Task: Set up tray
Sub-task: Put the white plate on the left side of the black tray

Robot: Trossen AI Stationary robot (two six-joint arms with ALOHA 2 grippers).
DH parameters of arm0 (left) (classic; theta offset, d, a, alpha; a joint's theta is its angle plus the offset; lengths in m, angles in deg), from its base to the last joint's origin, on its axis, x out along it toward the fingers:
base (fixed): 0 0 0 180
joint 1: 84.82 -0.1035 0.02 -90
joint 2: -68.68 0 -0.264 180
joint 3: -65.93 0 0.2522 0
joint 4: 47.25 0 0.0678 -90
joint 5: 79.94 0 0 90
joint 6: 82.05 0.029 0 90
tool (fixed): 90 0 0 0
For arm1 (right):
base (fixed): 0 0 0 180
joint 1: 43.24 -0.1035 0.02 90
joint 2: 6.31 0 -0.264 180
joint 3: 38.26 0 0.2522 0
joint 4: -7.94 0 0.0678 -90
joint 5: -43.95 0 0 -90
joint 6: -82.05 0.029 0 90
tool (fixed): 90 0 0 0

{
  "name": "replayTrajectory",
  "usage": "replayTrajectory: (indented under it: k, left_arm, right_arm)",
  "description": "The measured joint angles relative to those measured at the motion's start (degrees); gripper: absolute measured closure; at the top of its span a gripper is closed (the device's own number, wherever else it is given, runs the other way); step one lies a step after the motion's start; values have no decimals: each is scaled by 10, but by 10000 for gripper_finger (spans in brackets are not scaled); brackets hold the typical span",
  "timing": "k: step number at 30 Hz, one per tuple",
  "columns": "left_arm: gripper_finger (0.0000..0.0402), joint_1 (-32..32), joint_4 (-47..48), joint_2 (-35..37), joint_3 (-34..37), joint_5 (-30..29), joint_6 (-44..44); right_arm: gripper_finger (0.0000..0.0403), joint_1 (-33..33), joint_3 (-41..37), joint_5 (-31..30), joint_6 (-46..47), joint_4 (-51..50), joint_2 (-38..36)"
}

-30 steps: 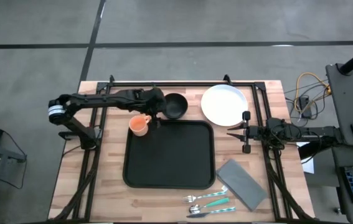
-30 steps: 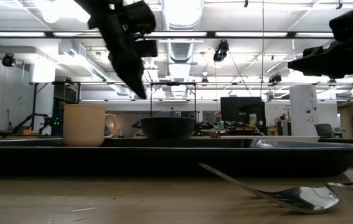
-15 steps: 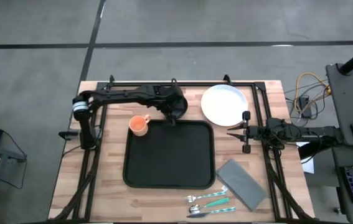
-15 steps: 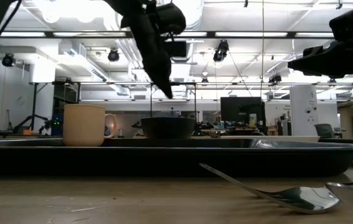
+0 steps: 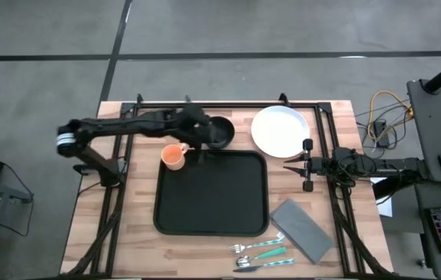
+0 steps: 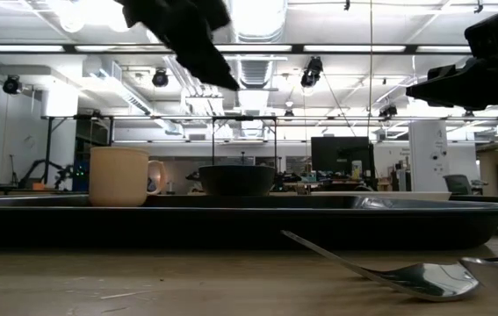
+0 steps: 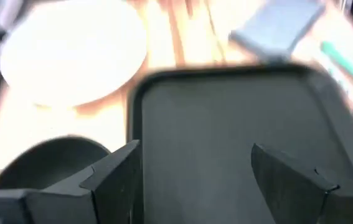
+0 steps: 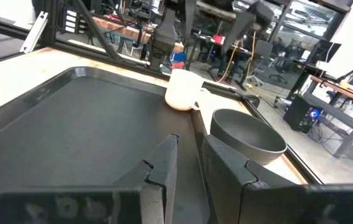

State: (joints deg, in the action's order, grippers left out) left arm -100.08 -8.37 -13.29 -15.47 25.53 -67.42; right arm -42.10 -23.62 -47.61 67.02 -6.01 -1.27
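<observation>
A wooden desk (image 5: 127, 233) fills the centre of the overhead frame. On it, just below centre, lies the large black tray (image 5: 211, 193), its surface bare but for the orange cup. Everything else meant for the tray sits outside its rim.

At the upper right of the frame is a white plate (image 5: 280, 130). Touching or nearly touching the tray's upper edge is a black bowl (image 5: 220, 132), and at the tray's upper left corner stands an orange cup (image 5: 174, 156). At the lower right lie a grey napkin (image 5: 302, 229) and teal-handled cutlery (image 5: 263, 253).

The left pincer (image 5: 199, 138) hangs above the gap between cup and bowl, its fingers spread wide and empty. The right pincer (image 5: 307, 166) waits at the right of the tray, fingers close together, holding nothing.

Likely risks: with cup and bowl so near each other, a descent onto either could clip the neighbour and tip the cup or shove the bowl against the tray rim. A wide, off-centre grasp on the bowl's rounded wall could also slip.
</observation>
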Motion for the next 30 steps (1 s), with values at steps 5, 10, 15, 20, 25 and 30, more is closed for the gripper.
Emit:
replayTrajectory:
  k: [5,10,15,20,25,30]
  left_arm:
    - [122,11,-144,120,146,-2,-53]
    - [122,34,-285,226,287,0,-58]
    - [122,35,-361,303,381,-1,-99]
    - [122,35,-361,359,420,-1,-99]
    - [122,44,-386,401,454,-4,-104]
    - [122,69,-473,408,506,-8,-117]
  right_arm:
    - [335,0,0,0,0,0,0]
    - [335,0,0,0,0,1,0]
    - [335,0,0,0,0,1,0]
    - [335,0,0,0,0,1,0]
    - [335,0,0,0,0,5,0]
    - [335,0,0,0,0,4,0]
